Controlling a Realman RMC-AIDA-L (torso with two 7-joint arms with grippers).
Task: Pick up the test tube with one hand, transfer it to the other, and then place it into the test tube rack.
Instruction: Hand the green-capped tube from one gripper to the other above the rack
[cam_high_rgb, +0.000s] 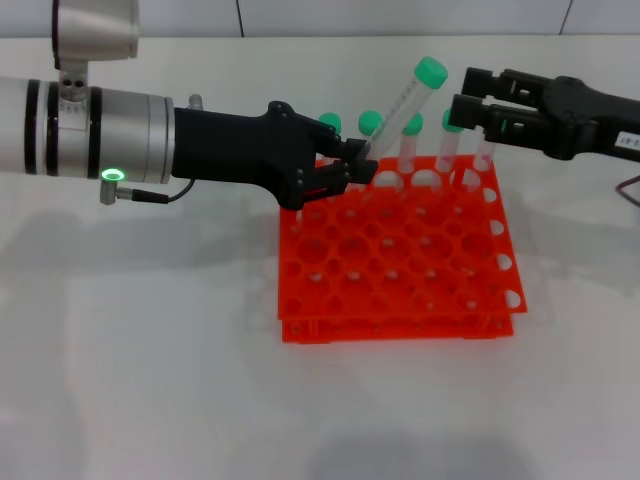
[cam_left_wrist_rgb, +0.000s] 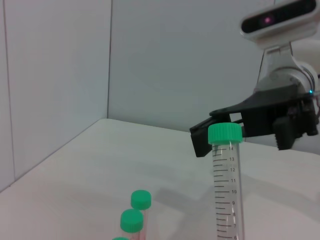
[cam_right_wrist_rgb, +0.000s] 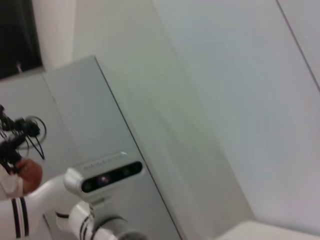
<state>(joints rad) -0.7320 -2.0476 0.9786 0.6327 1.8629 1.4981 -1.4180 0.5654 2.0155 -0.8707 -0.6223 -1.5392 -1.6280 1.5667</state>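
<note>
White tabletop (cam_high_rgb: 150, 380) fills the front of the head view, with pale walls behind; nearest on it sits the test tube rack (cam_high_rgb: 400, 270), bright orange-red, two layers, full of round holes; most holes look empty, so a tube has plenty of spots to go.

Next comes the left end effector (cam_high_rgb: 355, 165), black with no label, on the silver arm with the green light; it reaches in over the rack's back-left corner and is closed on the test tube (cam_high_rgb: 405, 100); it grips the tube low down, so the green cap and most of the clear body stick up free; I think that leaves room for the other one to grab.

That tube leans up and toward the right end effector (cam_high_rgb: 468, 100), which hangs just beside the cap; its two fingers are spread apart and hold nothing; the swap does not look done yet.

At the back row of the rack stand more tubes; I count five green caps in all in the head view, one held and four in the rack, though some may be hidden; one rack; two end effectors.
</note>
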